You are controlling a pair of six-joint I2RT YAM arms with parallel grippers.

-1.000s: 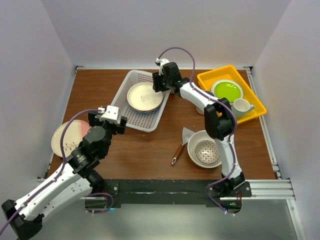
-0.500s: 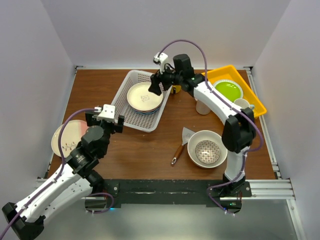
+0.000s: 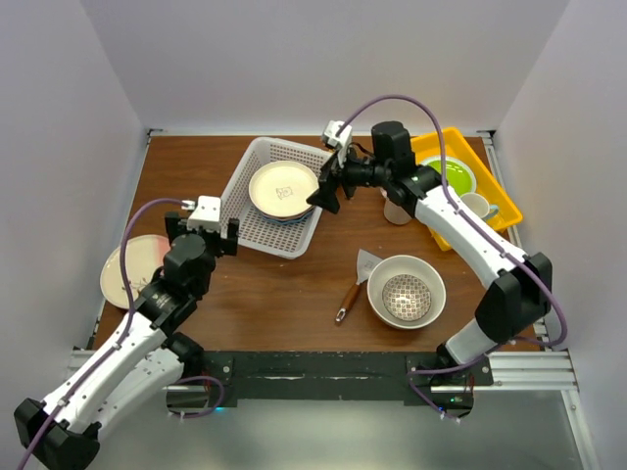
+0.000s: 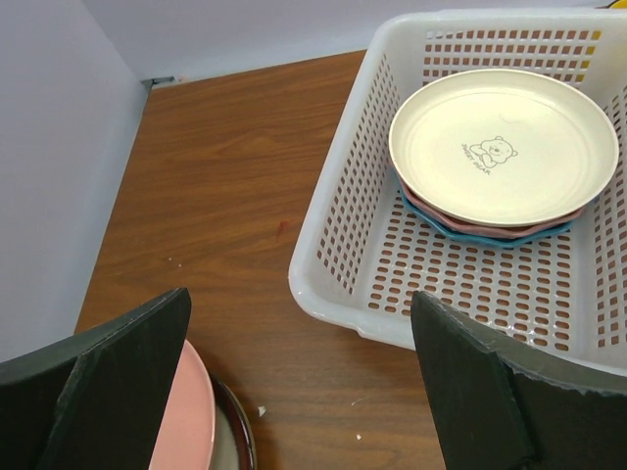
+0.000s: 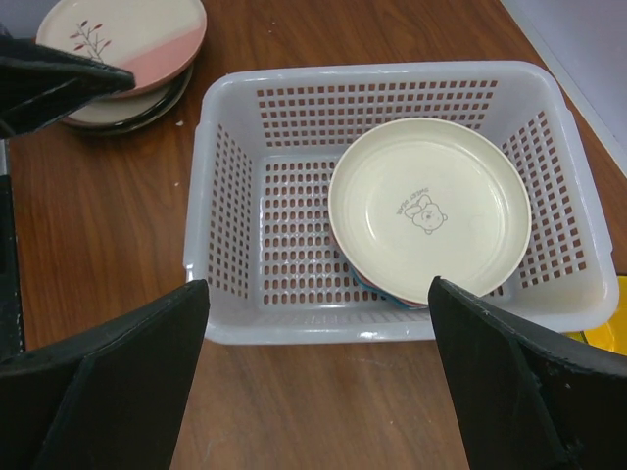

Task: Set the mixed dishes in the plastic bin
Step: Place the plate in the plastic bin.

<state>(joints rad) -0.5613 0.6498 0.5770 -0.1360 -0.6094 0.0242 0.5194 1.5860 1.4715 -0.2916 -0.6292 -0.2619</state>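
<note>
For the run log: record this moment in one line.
left gripper open, empty | right gripper open, empty | cream plate tops stack in bin | large bowl, pink-and-cream plate outside

Cream plate (image 4: 504, 145), lying topmost on the stack inside the white bin (image 4: 345, 211), is carrying a print: a small bear outline (image 4: 505, 150) with one short slanted line of lettering (image 4: 476, 164) beside it. Lettering is showing too small to read in either wrist view. The top view is giving only a faint mark.
</note>
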